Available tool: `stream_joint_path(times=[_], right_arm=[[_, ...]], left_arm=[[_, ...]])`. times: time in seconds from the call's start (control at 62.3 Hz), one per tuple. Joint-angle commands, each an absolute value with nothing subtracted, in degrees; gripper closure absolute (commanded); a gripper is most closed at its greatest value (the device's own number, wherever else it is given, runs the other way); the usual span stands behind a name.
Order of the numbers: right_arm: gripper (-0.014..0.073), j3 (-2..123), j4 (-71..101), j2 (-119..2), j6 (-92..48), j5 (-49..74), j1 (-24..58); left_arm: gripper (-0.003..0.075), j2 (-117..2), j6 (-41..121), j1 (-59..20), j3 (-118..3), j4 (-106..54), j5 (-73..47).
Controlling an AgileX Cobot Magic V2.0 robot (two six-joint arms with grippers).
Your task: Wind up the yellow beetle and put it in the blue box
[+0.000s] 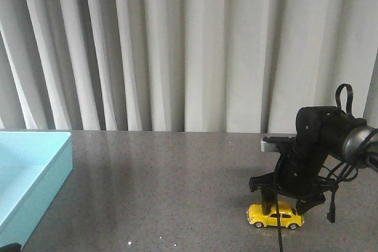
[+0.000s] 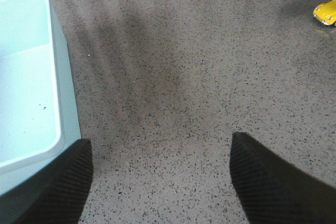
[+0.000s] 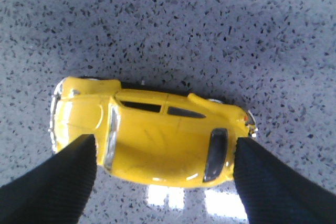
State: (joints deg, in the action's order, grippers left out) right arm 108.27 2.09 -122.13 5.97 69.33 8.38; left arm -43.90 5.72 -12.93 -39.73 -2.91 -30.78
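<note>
Right black gripper [image 1: 287, 205] lowered nose-down from a bent black arm over the small rounded yellow toy beetle [image 1: 275, 215], jaws spread wide, one ribbed finger [image 3: 50, 182] off each end of the car [image 3: 152, 135], not clearly touching. Beetle on its wheels on the grey speckled stone table [image 1: 177, 187], near the right front, well apart from the shallow turquoise-blue box [image 1: 29, 175] at far left. Left gripper [image 2: 157, 182] high beside the box wall [image 2: 65, 93], jaws apart and empty.

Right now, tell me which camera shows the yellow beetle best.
The right wrist view: the yellow beetle fills it from above, between the right gripper's open fingers. The front view shows it small, side-on, partly behind that gripper. The left wrist view catches only a cropped corner.
</note>
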Motion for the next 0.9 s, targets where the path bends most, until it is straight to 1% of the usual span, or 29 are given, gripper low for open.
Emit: stream_joint_path(times=[0.0, 0.882], right_arm=[[0.0067, 110.18, 1.68, -118.92, 5.85, 67.49, 8.37], [0.0067, 110.18, 3.38, -121.21, 3.43, 69.54, 8.29]], left_arm=[[0.0185, -43.83, 5.71, -13.31, -40.94, -3.28, -26.77], [0.0185, -43.83, 5.72, -13.31, -40.94, -3.28, -27.25]])
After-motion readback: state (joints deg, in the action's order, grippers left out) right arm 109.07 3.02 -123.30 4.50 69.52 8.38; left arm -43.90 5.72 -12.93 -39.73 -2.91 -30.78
